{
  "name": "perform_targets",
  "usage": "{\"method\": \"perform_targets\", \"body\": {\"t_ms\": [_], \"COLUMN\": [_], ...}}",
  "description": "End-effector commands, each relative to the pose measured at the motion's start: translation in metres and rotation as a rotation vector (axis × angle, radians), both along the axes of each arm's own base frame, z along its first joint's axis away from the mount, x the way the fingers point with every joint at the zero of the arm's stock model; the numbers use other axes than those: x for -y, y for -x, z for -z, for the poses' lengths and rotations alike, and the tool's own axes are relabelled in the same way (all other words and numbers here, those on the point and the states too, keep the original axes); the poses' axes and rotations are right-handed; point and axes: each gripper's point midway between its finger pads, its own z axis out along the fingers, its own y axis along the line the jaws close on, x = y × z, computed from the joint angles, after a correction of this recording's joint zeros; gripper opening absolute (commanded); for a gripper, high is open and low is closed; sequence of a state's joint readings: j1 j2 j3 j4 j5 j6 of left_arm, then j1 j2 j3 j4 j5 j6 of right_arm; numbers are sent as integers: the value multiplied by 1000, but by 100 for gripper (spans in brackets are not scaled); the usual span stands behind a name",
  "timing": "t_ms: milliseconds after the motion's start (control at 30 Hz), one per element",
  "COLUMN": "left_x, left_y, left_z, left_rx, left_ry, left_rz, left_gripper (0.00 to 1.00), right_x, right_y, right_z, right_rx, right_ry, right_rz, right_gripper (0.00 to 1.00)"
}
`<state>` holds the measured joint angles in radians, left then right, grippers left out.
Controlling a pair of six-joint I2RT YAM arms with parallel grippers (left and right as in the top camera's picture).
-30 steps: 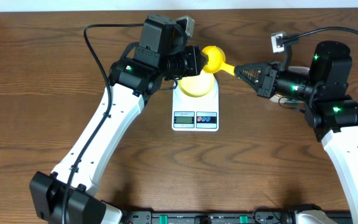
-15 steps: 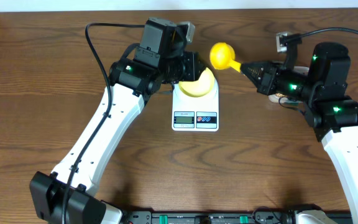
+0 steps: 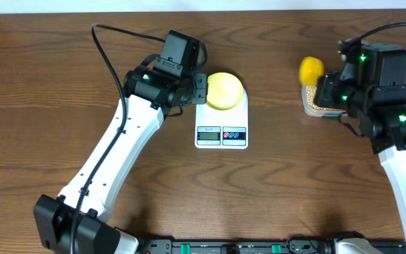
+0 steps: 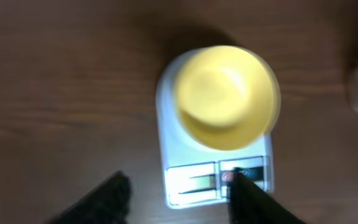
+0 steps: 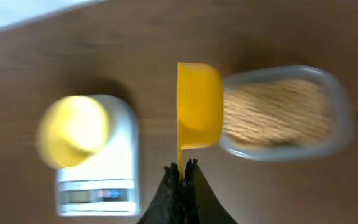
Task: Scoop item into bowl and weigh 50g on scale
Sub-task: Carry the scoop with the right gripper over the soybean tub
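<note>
Pale bowl (image 3: 224,90) on scale (image 3: 222,131).
We note left hand (image 4: 180,198) spread, empty, at bowl's 9 o'clock; right hand (image 5: 182,175) pinching scoop (image 5: 197,106) handle by tub (image 5: 339,124) of beans (image 5: 272,115).

We see a brown wooden worktop (image 3: 273,190). A clear plastic tub (image 5: 345,115) sits on it. A yellow scoop (image 5: 197,106) is up in the air at one end of the tub, tipped on its side.

No legible text; scale (image 3: 221,128) display unreadable.
</note>
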<state>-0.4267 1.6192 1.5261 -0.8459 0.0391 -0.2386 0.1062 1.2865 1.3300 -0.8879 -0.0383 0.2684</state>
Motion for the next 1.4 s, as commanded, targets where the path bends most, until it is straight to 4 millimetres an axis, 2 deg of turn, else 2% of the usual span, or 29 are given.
{"method": "perform_targets", "body": {"t_ms": [0,167,233,300,467,667,833,1033,1367], "left_x": [-26,-28,-28,-28,-28,-28,-28,-28,-31], "left_y": [-10,-11,-11,-11,-11,-11,-11,-11,-5], "left_z": [-13,-13,-13,-13,-13,-13,-13,-13,-9], "left_rx": [77,83,83,83,83,83,83,83,56], "left_ry": [-116,-127,-127,-128,-128,-128,-128,-128,-142], "left_rz": [-77,-86,-86,-86,-86,-86,-86,-86,-83], "left_gripper": [63,67,69,76,77,77,77,78,77], "right_x": [41,57,64,69,73,74,76,74,73], "right_y": [7,15,15,12,8,-4,-6,-24,-33], "right_z": [2,28,42,53,79,78,79,78,103], "right_rx": [-26,-156,-210,-254,-338,-306,-300,-243,-295], "right_ry": [208,306,353,391,429,448,445,442,456], "right_rz": [129,169,185,196,191,192,198,188,178], "right_gripper": [1,1,1,1,1,1,1,1,1]}}
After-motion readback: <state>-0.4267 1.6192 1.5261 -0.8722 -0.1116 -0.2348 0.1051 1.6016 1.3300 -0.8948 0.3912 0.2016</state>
